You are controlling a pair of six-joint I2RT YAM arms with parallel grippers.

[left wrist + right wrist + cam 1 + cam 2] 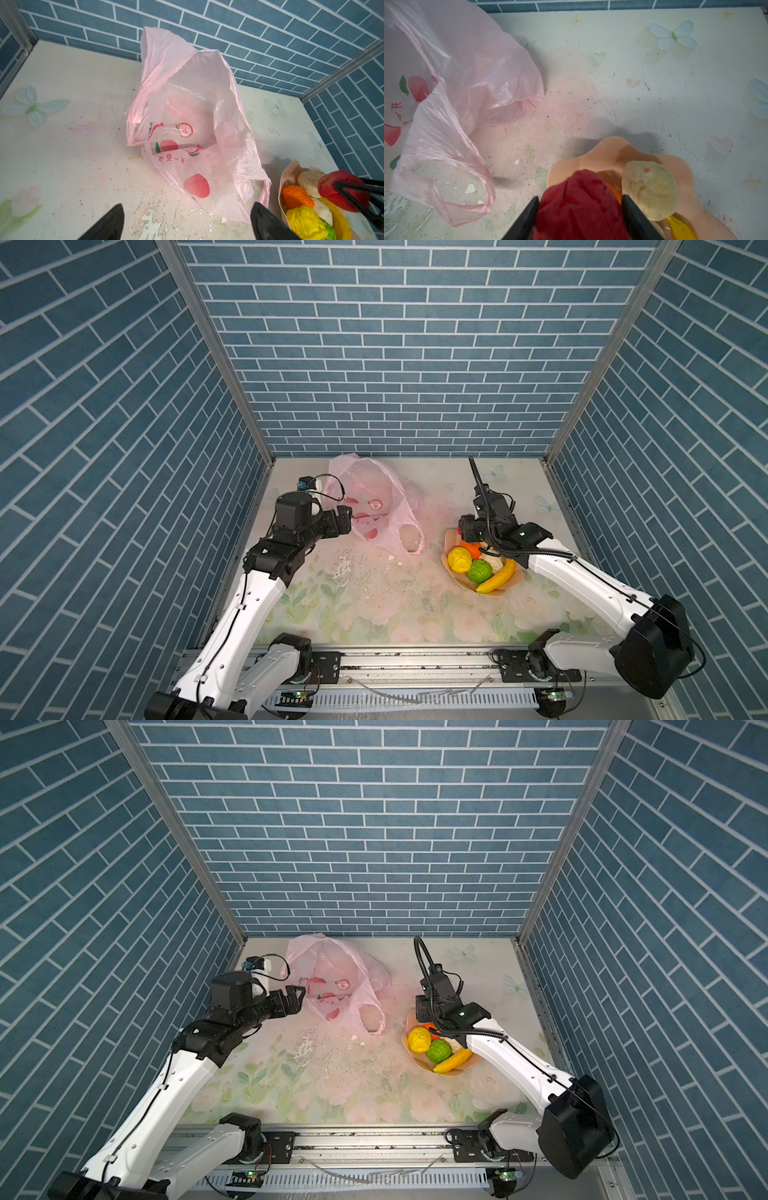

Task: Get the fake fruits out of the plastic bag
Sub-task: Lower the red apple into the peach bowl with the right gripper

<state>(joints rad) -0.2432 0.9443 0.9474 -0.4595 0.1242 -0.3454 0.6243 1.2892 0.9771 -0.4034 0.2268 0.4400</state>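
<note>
the plastic bag [207,93] lies slack on the table [374,605], left fingers [108,222] spread wide beside it. the peach bowl [602,149] holds the other fake fruits [459,559]. right fingers [527,218] pinch the red apple [581,203] just over its rim.

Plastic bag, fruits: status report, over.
Left gripper: jaws open, facing plastic bag. Right gripper: jaws shut on red apple over bowl. Bag looks empty. Nothing blocking.

A short row of red printed characters [170,159] stands on the pink plastic bag [207,87], seen upside down; one resembles 天, the others cannot be read
</note>
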